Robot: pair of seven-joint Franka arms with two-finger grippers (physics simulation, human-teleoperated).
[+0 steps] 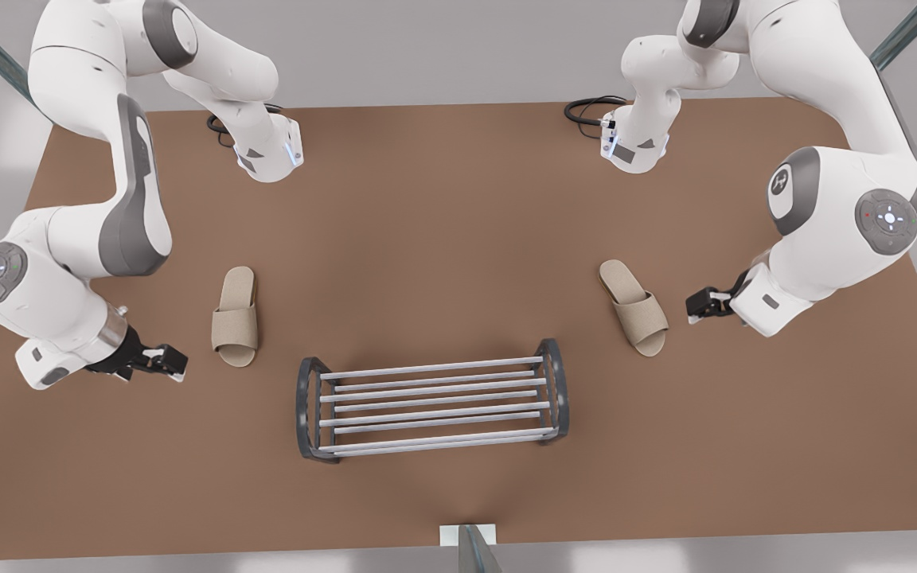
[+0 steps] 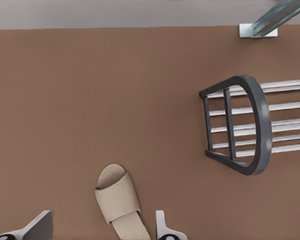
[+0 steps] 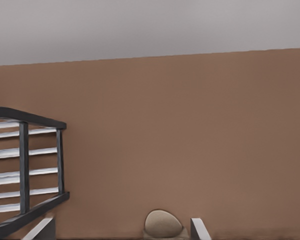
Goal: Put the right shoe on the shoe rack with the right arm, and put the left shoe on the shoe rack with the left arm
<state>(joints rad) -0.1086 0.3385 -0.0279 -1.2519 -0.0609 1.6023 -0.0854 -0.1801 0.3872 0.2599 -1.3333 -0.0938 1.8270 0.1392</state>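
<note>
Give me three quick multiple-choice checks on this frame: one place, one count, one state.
1. The shoe rack stands:
A. at the arm bases
B. between the two shoes, toward the front view's bottom
C. at the front view's far left

2. Shoes on the table:
A. one
B. two
C. three

3. The fingers are:
A. open on both, holding nothing
B. shut on a shoe each
C. shut on the rack

Answers:
1. B: the left shoe and right shoe flank it.
2. B: both lie flat and the rack is bare.
3. A: the left gripper and right gripper sit beside their shoes, apart.
</note>
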